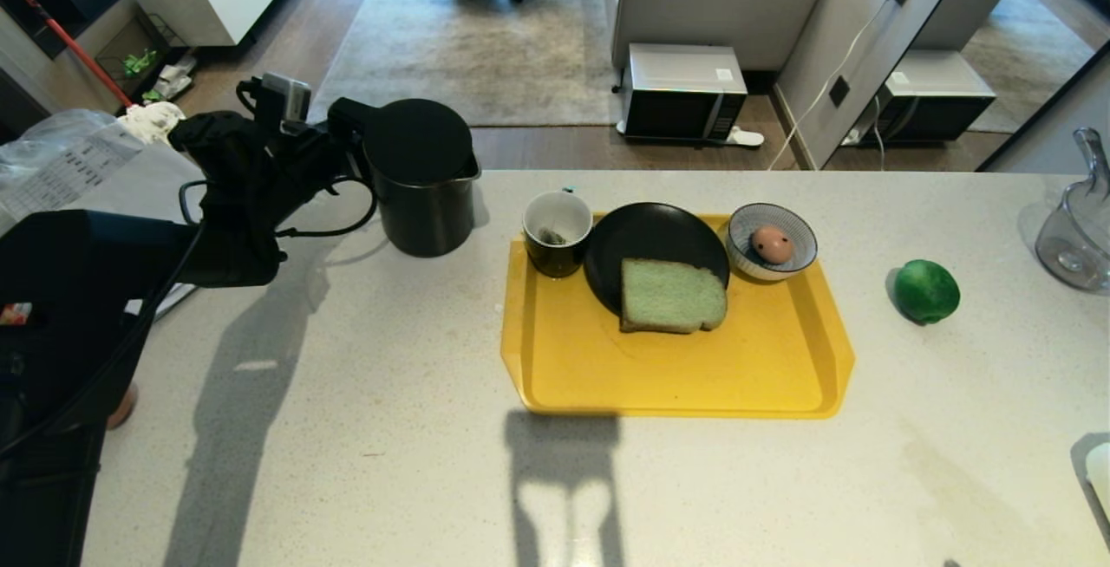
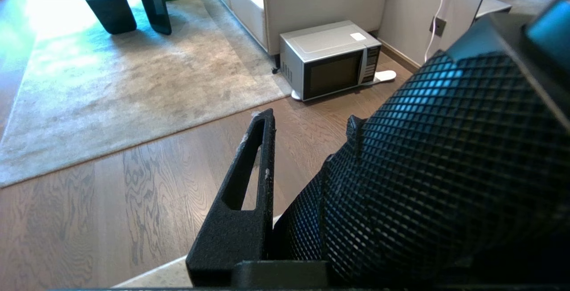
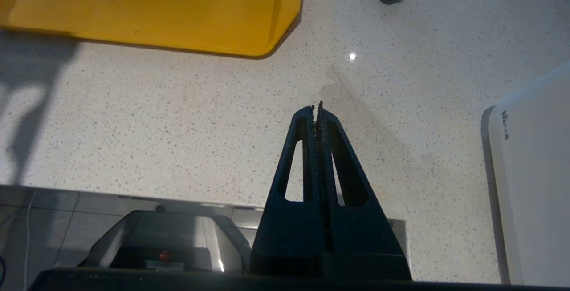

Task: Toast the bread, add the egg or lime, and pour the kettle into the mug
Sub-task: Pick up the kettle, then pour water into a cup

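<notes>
Left tool [image 1: 342, 129] grips matte black kettle [image 1: 422, 177] by its handle.

Pale green bread [image 1: 672, 296] lies half on the plate, egg [image 1: 772, 244] bowled, lime [image 1: 926, 290] off-tray, kettle [image 1: 422, 175] upright beside the mug [image 1: 557, 232].

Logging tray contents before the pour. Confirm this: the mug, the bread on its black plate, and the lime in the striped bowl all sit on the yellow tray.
Wrong on the bowl: in the head view the striped bowl holds the egg, while the lime lies on the counter beside the yellow tray. The mug, bread and black plate are as stated.
</notes>
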